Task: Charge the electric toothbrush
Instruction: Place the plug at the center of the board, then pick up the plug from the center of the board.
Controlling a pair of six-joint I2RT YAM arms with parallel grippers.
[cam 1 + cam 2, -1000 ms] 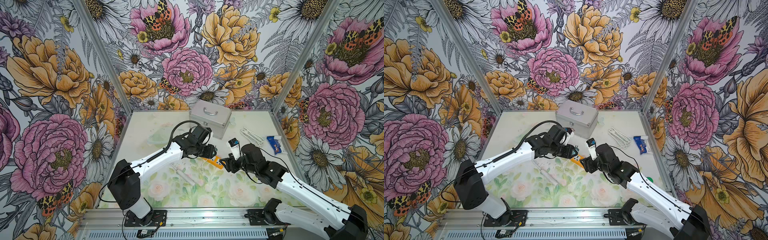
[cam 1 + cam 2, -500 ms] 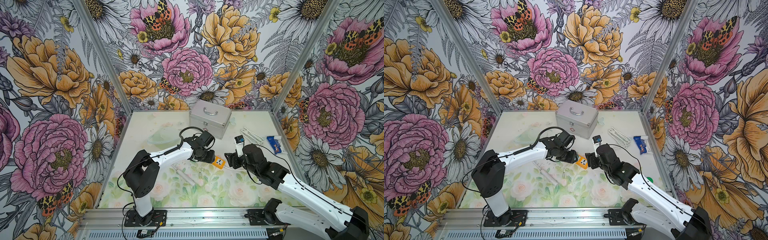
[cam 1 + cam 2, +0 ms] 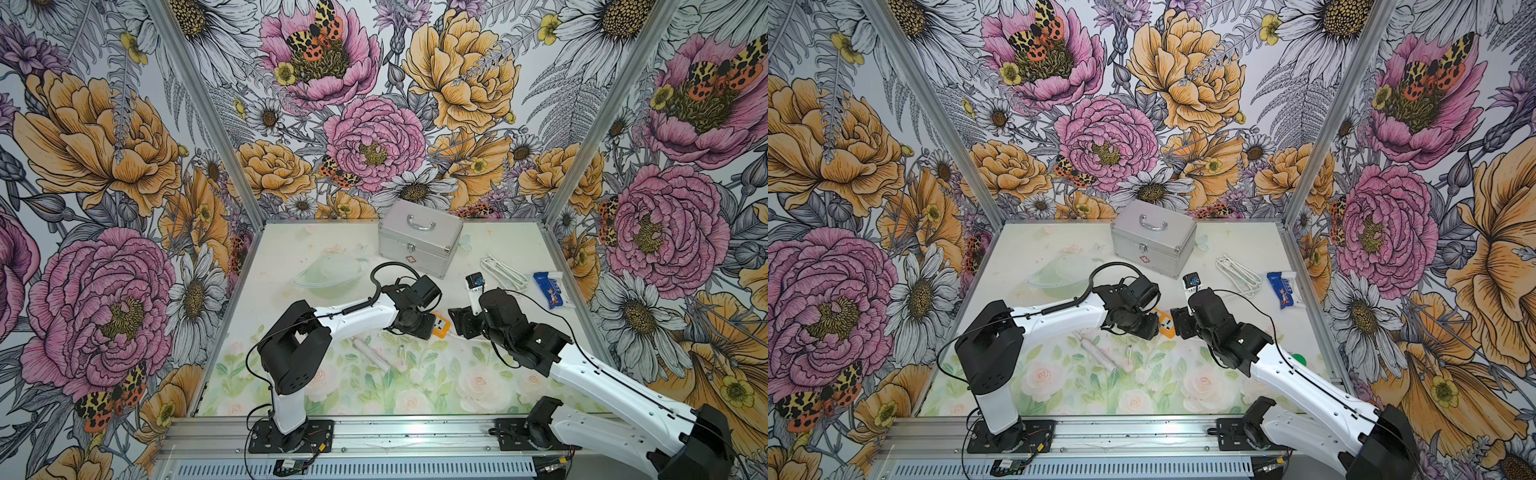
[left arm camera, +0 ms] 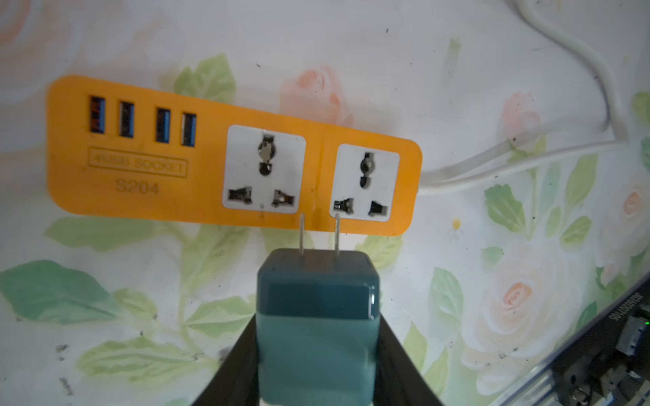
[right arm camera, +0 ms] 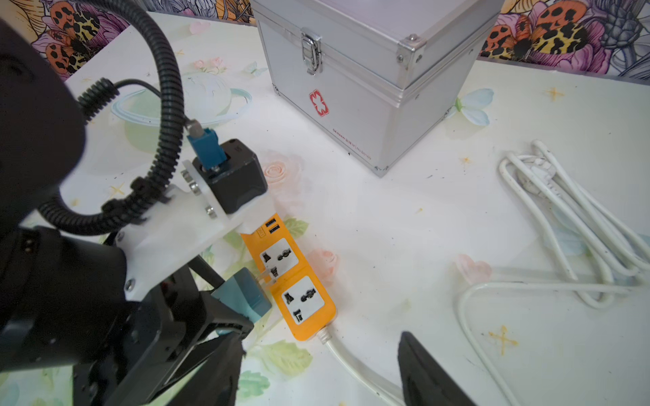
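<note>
Left gripper [image 4: 318, 323] clamped on the teal charger plug [image 4: 316, 281] — prongs right at the orange power strip [image 4: 207, 175]. Right gripper [image 3: 457, 324] spread wide, empty, beside the strip — electric toothbrush [image 3: 372, 352] lies flat on the mat [image 3: 415, 386], apart from it.

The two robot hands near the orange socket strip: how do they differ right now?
The left gripper has its fingers shut on a teal plug, while the right gripper has its fingers apart and grips nothing. The left gripper points the plug's prongs at the sockets of the orange power strip. The right gripper sits at the end where its white cable leaves. Both are black and close to the strip.
</note>
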